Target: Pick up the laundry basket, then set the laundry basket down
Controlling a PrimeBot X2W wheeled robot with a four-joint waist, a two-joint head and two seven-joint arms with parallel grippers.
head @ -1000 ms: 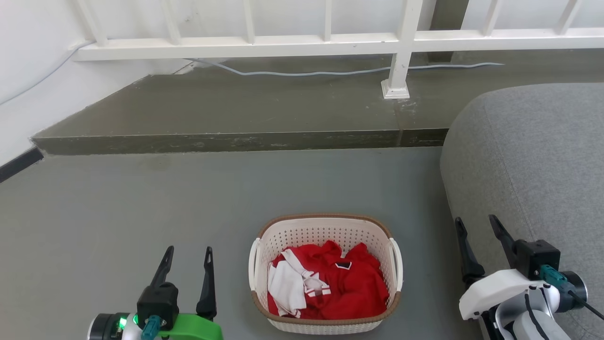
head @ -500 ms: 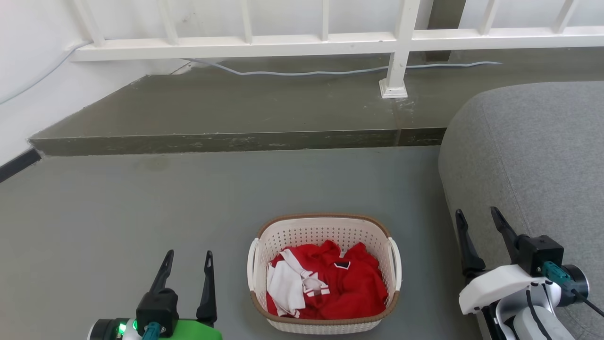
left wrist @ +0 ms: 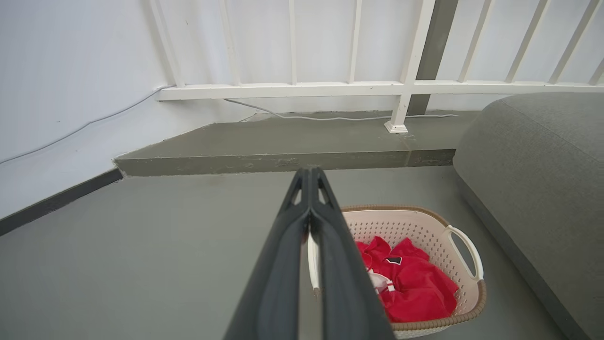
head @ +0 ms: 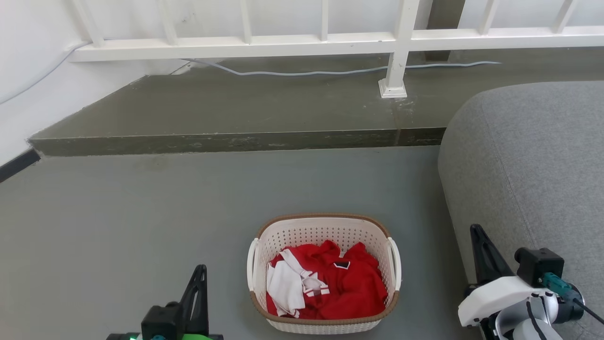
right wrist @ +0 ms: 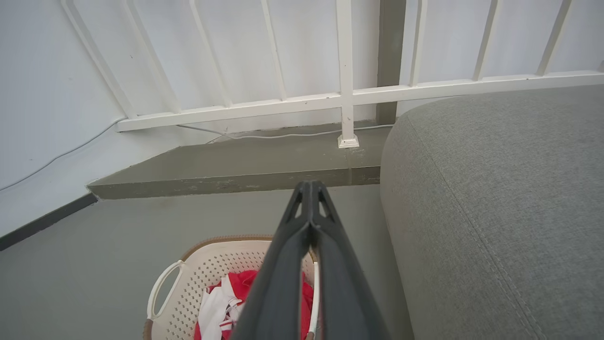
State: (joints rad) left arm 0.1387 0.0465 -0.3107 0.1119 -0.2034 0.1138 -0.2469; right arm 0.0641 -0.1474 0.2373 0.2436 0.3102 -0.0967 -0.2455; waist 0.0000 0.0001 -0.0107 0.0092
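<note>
The laundry basket [head: 325, 232], cream-white and perforated with a brown rim, stands on the grey floor holding red and white clothes [head: 330, 285]. Its white loop handles are at its left and right sides. My left gripper [head: 202, 270] is shut on nothing, low and to the basket's left, apart from it. On the basket's right, beside the sofa, my right gripper [head: 474, 230] is also shut and empty. In the left wrist view the closed gripper [left wrist: 309, 171] stands in front of the basket [left wrist: 406, 227]. In the right wrist view the closed gripper [right wrist: 309, 185] stands in front of the basket's right side.
A grey sofa [head: 533, 160] fills the right side, close to the basket. A raised concrete step [head: 236, 140] crosses the floor ahead, with a white railing [head: 236, 46] and a cable [head: 306, 72] behind it. A white wall [head: 28, 94] runs along the left.
Both grippers have gone from open to shut. The left gripper has dropped lower in the head view and the right has shifted slightly lower. The basket has stayed put.
</note>
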